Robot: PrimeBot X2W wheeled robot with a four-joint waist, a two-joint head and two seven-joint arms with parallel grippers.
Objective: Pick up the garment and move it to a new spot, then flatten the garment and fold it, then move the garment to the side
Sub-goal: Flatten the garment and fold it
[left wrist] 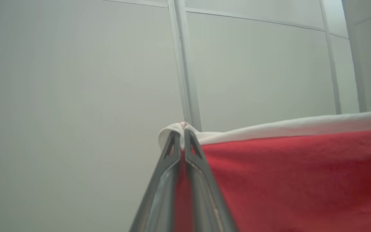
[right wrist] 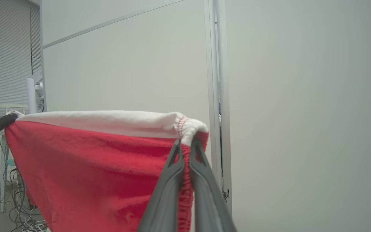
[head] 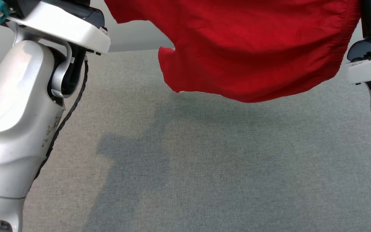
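Red garment hangs in the air over the far part of the grey table, stretched between both arms. Left gripper is clamped on one corner of its white hem. Right gripper is clamped on the other corner.

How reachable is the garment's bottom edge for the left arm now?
Probably not reachable: the left arm has its jaws shut on one corner of the garment's white band, the right jaws on the other. The bottom edge hangs free over the surface, but reaching means letting go.
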